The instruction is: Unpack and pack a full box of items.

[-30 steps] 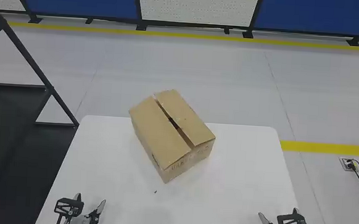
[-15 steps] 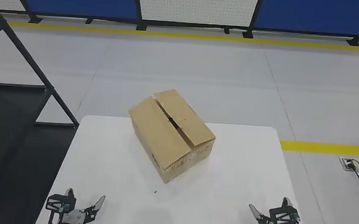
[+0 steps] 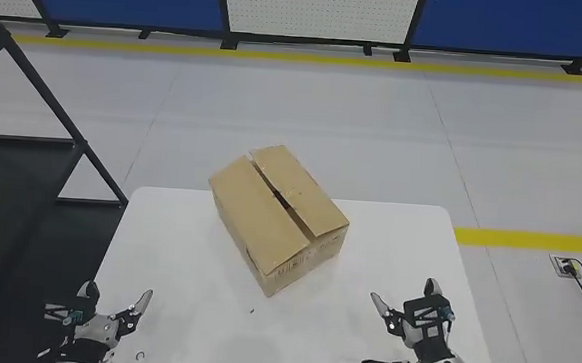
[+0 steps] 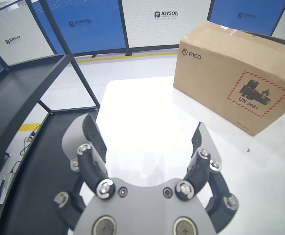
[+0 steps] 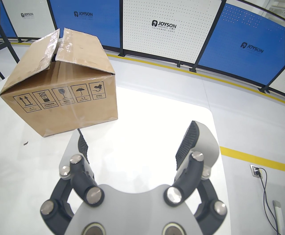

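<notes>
The cardboard box is standing on the far half of the white worktop, turned at an angle so that 1 corner is pointing toward the robot. Its 2 top flaps are lying closed. The seam between them is gaping a little, and in the right wrist view 1 flap edge is lifting slightly above the other.

I am judging that the box, being full, is probably heavy for its walls. The cardboard is looking stiff at the sides but easy to bend at the flaps, and the glossy tape on top is likely slippery. The body is looking too wide for 1 claw to span, so the better hold is the free edge of a flap at the gap, where a finger can go under. For moving the whole box, I am thinking that both arms would need to press on opposite sides.

The left claw is hanging over the near left corner of the worktop, spread wide and gripping nothing. The right claw is hanging over the near right part, also wide apart and carrying nothing. Both are well apart from the box.

A small dark scrap is lying on the worktop just in front of the box. A black rack is standing beside the worktop on the left.
</notes>
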{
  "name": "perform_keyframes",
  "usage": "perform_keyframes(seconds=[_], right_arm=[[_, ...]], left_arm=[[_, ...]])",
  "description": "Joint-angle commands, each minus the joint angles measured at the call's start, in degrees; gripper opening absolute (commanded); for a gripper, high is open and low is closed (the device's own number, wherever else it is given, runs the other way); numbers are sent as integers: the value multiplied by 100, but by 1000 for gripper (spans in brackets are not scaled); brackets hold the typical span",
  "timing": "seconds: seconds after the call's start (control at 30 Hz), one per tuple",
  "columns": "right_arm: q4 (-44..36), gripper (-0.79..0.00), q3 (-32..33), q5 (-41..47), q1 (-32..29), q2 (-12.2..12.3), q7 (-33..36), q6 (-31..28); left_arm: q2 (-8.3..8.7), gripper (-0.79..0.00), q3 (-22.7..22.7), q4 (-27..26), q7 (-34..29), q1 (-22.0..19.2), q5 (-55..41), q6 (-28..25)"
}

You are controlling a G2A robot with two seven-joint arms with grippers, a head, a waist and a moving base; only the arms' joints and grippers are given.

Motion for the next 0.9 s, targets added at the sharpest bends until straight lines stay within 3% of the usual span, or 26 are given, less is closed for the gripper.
perform_keyframes(seconds=[0.0, 0.13, 0.27, 0.57, 0.63, 0.73, 0.87], right_arm=[[-1, 0, 1, 2, -1, 0, -3, -2], [-1, 0, 1, 2, -1, 0, -3, -2], [374, 0, -45, 221, 162, -21, -566, -331], [788, 0, -929, -1790, 1386, -75, -1033, -832], [910, 0, -1068, -2306, 1650, -96, -968, -689], [1028, 0, -1362, -3138, 1953, -171, -340, -48], [1028, 0, -1362, -3138, 1953, -171, -340, -48]], left_arm=[[0, 0, 1, 1, 1, -1, 1, -2], [0, 0, 1, 1, 1, -1, 1, -2], [-6, 0, 31, 53, -88, -131, -195, -104], [48, 0, 126, 286, -310, -868, 16, -940], [52, 0, 207, 322, -337, -984, 46, -1102], [50, 0, 283, 367, -369, -1077, -73, -1271], [52, 0, 289, 365, -380, -1077, -146, -1369]])
